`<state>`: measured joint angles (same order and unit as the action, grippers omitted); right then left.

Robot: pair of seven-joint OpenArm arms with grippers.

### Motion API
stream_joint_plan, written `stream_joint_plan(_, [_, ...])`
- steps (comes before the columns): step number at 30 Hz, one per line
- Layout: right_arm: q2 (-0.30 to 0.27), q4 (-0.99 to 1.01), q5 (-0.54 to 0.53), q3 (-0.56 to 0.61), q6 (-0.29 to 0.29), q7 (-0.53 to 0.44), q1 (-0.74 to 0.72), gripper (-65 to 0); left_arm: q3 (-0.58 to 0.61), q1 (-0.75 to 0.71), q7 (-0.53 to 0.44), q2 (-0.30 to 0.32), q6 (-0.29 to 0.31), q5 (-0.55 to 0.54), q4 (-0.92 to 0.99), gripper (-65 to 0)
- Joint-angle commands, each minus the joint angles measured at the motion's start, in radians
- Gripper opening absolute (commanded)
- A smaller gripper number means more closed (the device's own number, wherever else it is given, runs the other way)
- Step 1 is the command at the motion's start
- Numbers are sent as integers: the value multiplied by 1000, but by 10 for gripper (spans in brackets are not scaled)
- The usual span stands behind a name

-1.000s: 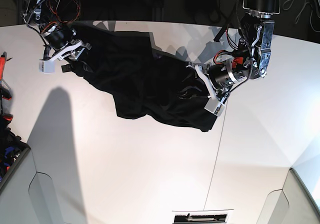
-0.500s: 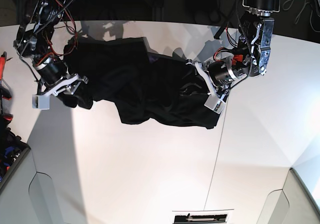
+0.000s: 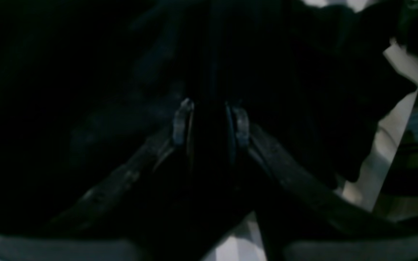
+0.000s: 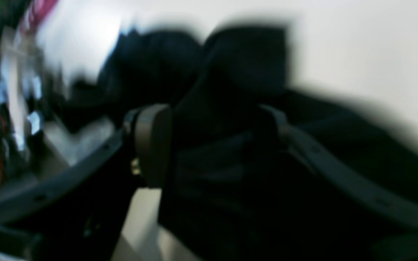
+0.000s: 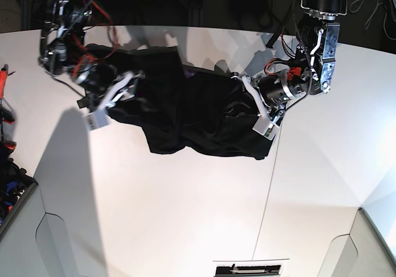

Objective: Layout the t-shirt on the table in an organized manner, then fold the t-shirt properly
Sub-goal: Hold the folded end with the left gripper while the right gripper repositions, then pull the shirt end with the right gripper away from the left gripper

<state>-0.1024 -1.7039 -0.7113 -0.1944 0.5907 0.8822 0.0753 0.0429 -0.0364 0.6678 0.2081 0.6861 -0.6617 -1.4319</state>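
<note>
Left claw [image 5: 265, 113] grips black cloth of the t-shirt [image 5: 185, 107] between its narrowly parted fingers [image 3: 183, 121], at the garment's end toward the dark seam line [image 5: 267, 193] in the worktop [image 5: 185, 215]. Right claw [image 5: 110, 101] moves empty above the cloth at the opposite end, the cloth lying beyond its fingers [image 4: 152, 145] in the blurred right wrist view. Between the two claws the shirt lies crumpled and creased on the white worktop, its lower edge sagging toward the near side, its print not visible.
</note>
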Motion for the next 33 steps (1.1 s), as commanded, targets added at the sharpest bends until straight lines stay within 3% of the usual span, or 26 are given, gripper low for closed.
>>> stream_joint_plan(1, [-5,-23,18,42,11,-31,-14,-322,-3,14,-14,13,12,-7,-12,-504])
stream_joint_plan(5, [-55,-26,228,192,8,-103,-14,-322,-3,14,-14,19,12,-7,-12,-504])
stream_joint_plan(8, [-124,-56,306,270,-2,-126,-14,-322,-3,14,-14,26,12,-7,-12,-504])
stream_joint_plan(12, [-174,-102,401,329,-11,-126,-14,-322,-3,14,-14,37,12,-7,-12,-504])
stream_joint_plan(15, [-180,-77,455,332,-12,-137,-14,-327,-3,14,-14,42,12,-7,-12,-504])
stream_joint_plan(16, [-180,-68,475,332,-12,-153,-14,-370,-3,14,-14,42,12,-7,-12,-504])
stream_joint_plan(20, [-182,-59,546,331,-20,-199,-18,-647,-3,14,-13,42,12,-7,-12,-504])
stream_joint_plan(23, [-190,-59,575,312,-46,-259,-27,-650,-3,14,-13,42,12,-7,-12,-504])
stream_joint_plan(33, [-189,-59,517,111,-45,-248,-150,-650,-3,-25,-14,73,12,-7,-12,-504])
